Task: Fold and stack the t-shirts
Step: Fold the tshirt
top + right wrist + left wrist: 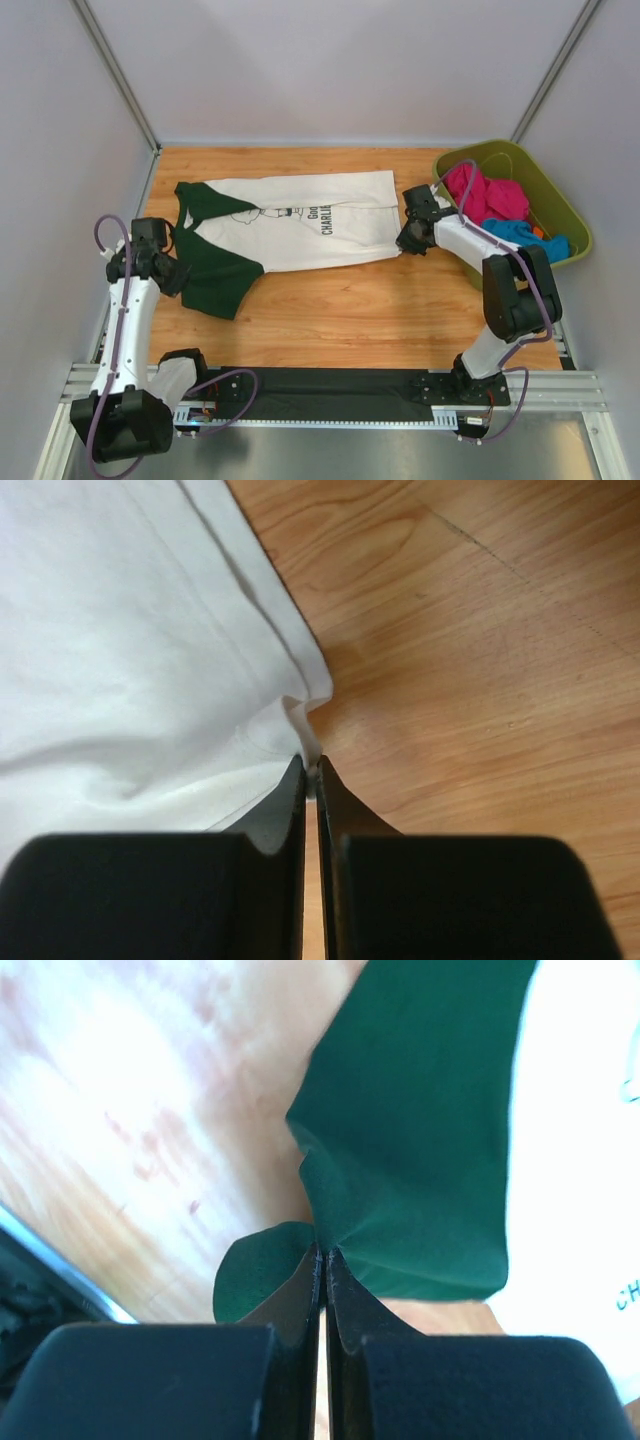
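Note:
A white t-shirt with dark green sleeves and collar (300, 222) lies spread across the middle of the wooden table, black print facing up. My left gripper (178, 272) is shut on the edge of the near green sleeve (420, 1140), the cloth pinched between its fingertips (322, 1252). My right gripper (404, 240) is shut on the near corner of the white hem (300, 695), the fold held between its fingertips (312, 765). My right gripper sits low at the table surface, my left is raised above it.
An olive-green bin (548, 200) stands at the right back, holding crumpled pink (485, 192) and blue (525, 235) shirts. Grey walls close the back and sides. A black rail (330, 385) runs along the near edge between the arm bases.

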